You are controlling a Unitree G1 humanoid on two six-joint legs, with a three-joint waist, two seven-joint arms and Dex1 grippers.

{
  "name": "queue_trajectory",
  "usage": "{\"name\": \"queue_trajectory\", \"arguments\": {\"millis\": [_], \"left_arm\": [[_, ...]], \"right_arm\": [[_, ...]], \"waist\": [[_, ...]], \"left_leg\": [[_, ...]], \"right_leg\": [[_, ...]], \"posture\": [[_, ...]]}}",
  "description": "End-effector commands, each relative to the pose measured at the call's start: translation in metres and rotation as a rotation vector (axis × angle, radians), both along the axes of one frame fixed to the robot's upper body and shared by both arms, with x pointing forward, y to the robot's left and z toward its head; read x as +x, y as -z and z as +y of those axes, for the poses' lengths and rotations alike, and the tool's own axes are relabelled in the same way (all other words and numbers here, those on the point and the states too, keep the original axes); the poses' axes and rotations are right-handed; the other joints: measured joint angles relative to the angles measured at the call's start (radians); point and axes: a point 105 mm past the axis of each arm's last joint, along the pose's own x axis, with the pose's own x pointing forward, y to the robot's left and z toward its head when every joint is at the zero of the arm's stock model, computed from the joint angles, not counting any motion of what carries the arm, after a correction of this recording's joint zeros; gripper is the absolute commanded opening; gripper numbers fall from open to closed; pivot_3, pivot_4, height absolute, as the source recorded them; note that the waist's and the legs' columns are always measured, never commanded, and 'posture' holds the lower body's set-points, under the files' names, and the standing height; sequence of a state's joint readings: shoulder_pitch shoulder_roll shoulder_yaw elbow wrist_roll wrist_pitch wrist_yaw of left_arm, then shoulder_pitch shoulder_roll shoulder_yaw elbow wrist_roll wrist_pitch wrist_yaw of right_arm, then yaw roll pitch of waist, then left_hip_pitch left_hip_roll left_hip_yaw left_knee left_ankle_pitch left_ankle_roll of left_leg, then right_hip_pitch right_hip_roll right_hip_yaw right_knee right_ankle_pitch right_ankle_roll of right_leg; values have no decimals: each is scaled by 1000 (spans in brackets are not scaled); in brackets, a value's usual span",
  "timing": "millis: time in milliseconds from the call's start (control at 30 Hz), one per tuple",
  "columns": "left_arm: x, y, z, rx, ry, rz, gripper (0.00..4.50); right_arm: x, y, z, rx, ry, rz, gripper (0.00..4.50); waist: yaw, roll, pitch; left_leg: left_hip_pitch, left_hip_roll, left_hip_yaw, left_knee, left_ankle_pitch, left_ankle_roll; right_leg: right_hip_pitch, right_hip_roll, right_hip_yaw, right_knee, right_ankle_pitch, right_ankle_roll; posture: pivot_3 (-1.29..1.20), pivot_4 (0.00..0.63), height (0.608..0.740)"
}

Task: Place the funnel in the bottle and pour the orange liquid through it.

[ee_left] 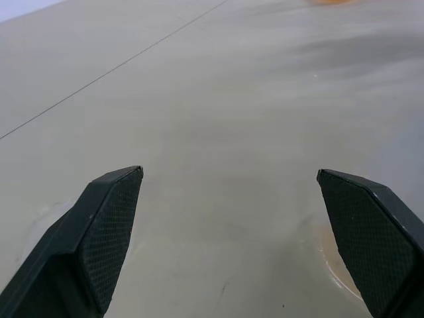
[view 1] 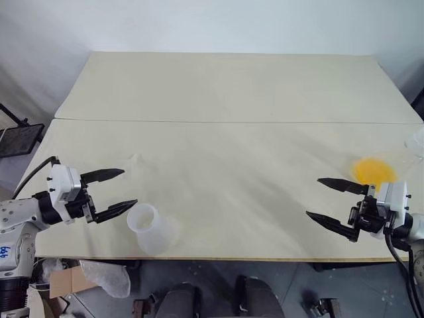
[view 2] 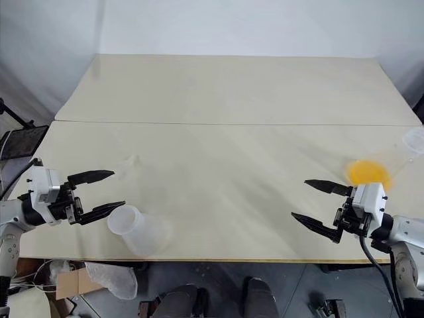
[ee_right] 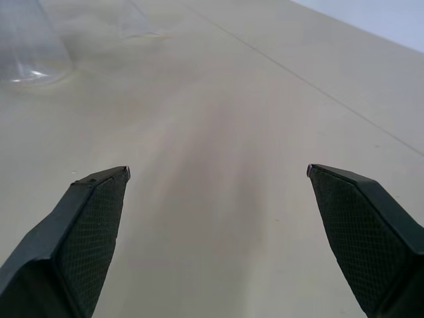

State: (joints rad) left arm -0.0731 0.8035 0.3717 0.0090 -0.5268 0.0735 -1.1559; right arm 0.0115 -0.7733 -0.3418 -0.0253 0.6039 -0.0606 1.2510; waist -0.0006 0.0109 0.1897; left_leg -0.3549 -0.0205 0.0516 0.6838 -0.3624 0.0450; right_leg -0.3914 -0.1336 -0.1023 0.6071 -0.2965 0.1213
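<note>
Bright, even, diffuse light, cream worktop [view 1: 225,146] with soft pale sheen streaks across its middle, shadows faint and blurred, orange liquid [view 1: 373,171] glowing vividly, wrist views sharp on finger texture, far surface softly defocused

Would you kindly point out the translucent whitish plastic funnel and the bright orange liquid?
Translucent whitish plastic funnel [view 1: 144,218]: left eye view, on its round rim.
Bright orange liquid [view 1: 373,171]: left eye view, middle of the pool.
</note>
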Motion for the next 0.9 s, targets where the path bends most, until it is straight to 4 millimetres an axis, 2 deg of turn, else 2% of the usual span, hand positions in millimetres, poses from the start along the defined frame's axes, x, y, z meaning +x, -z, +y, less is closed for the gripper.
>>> {"name": "queue_trajectory", "arguments": {"millis": [33, 333, 700, 900], "left_arm": [[-2, -10, -3, -3, 2, -57, 4486], [-4, -9, 6, -101, -35, 40, 4486], [0, -12, 6, -78, -76, -42, 4486], [-4, -9, 11, -76, -98, -38, 4486]], "right_arm": [[2, -7, -5, 1, 15, -44, 4500], [4, -1, -1, 7, -5, -33, 4500], [12, -1, -1, 1, -15, -37, 4500], [19, -2, 7, 9, -45, -44, 4500]], "waist": [[0, 0, 0], [0, 0, 0], [0, 0, 0], [-1, 0, 0]], "left_leg": [[0, 0, 0, 0, 0, 0], [0, 0, -1, 0, 0, 0], [0, 0, -1, 0, 0, 0], [0, 0, -1, 0, 0, 0]], "right_leg": [[0, 0, 0, 0, 0, 0], [0, 0, 0, 1, 0, 0], [0, 0, 0, 1, 0, 0], [0, 0, 0, 1, 0, 0]], "posture": [[0, 150, 740], [0, 150, 740], [0, 150, 740], [0, 150, 740]]}}
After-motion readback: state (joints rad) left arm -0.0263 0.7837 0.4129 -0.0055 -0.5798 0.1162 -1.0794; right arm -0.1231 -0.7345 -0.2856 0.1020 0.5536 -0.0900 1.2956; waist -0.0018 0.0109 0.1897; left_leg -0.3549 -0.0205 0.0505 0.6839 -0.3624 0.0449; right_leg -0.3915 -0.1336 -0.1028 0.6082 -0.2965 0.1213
